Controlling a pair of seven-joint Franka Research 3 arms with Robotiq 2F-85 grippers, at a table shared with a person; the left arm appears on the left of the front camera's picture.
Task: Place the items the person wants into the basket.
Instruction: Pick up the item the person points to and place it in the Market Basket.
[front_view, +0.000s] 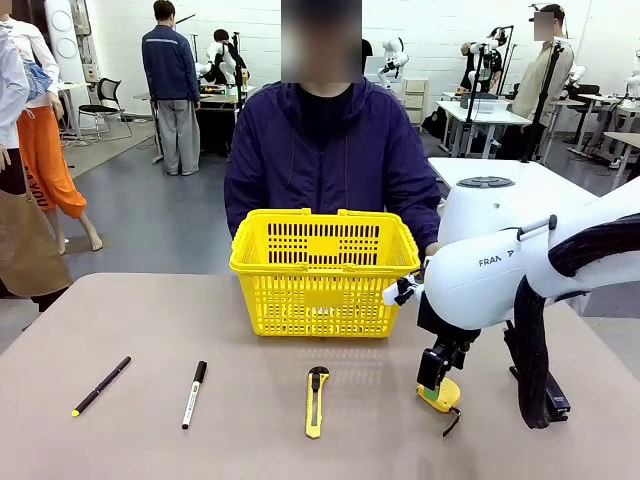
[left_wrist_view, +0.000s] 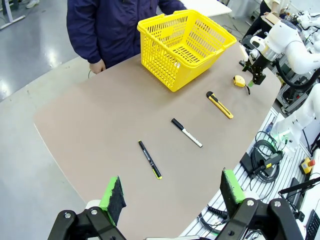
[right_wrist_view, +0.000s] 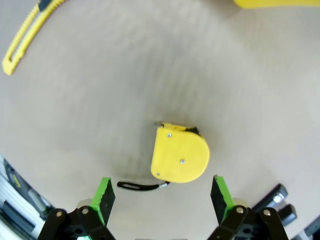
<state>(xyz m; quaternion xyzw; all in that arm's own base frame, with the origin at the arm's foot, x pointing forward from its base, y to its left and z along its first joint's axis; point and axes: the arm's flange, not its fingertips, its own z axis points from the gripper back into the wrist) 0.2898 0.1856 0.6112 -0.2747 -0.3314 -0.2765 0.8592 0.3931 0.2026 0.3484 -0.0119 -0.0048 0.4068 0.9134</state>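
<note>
On the table (front_view: 150, 320), right of the basket (front_view: 320, 268), the tape measure (right_wrist_view: 180, 152) lies just ahead of the right gripper (right_wrist_view: 161, 182), between its spread fingers (right_wrist_view: 104, 196), strap (right_wrist_view: 137, 186) toward one pad; the left gripper (left_wrist_view: 172, 180), also spread, hangs well apart.

Lab with workbenches (front_view: 482, 114) and cabling (left_wrist_view: 261, 141)

One yellow shopping basket (front_view: 320, 300) on the table (front_view: 150, 330). Five small tools, one of each: one black pen with a yellow tip (front_view: 101, 386), one white marker with a black cap (front_view: 194, 394), one yellow utility knife (front_view: 316, 401), one yellow tape measure (right_wrist_view: 180, 152), one black stapler-like tool. One person (front_view: 325, 160) across the table.
</note>
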